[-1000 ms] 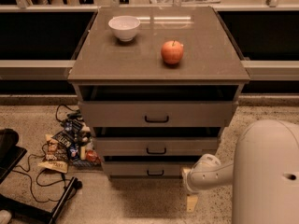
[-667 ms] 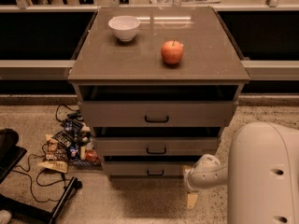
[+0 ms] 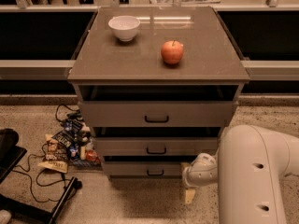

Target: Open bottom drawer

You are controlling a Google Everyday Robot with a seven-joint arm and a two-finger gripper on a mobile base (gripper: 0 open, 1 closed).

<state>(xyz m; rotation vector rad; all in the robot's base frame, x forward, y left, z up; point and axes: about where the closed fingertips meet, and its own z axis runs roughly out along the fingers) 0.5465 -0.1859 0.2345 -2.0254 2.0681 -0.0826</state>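
Observation:
The grey cabinet (image 3: 159, 69) has three drawers. The bottom drawer (image 3: 135, 168) is the lowest one, a shallow grey front with a small black bar handle (image 3: 155, 172). I see none of its inside. My gripper (image 3: 189, 196) hangs low at the cabinet's bottom right corner, just right of the bottom drawer front and about level with the handle in view. It is apart from the handle. My white arm (image 3: 254, 171) fills the lower right of the view.
A white bowl (image 3: 124, 27) and a red apple (image 3: 172, 52) sit on the cabinet top. Snack packets and cables (image 3: 65, 143) lie on the floor to the left. A black stand base (image 3: 28, 204) is at the lower left.
My arm's large white link has shifted a little to the left in view. The gripper stays near the cabinet's bottom right corner. The drawers look unchanged.

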